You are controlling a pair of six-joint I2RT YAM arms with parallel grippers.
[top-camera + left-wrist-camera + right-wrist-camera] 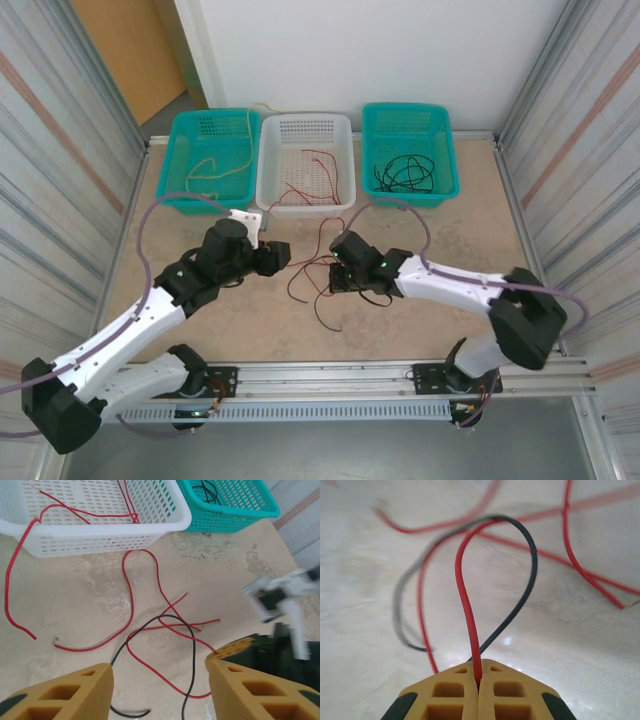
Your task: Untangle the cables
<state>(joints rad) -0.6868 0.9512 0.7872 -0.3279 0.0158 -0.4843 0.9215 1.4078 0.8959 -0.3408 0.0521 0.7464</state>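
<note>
The counter [440, 215] has open room toward its right edge and near rail. Three baskets line its far edge, a white basket [305, 209] between two teal baskets [410, 196]. The cables [131, 600] sprawl mid-counter between the arms, running mostly near-to-far, and one red strand climbs over the white basket's front rim. The left claw [159, 680] hangs about half open above the crossing strands, holding nothing. The right wrist view shows the grip up close. The right claw [478, 675] is pinched tight on a red cable [465, 595], which loops away from it. A black cable [532, 565] arcs beside that loop.
</note>
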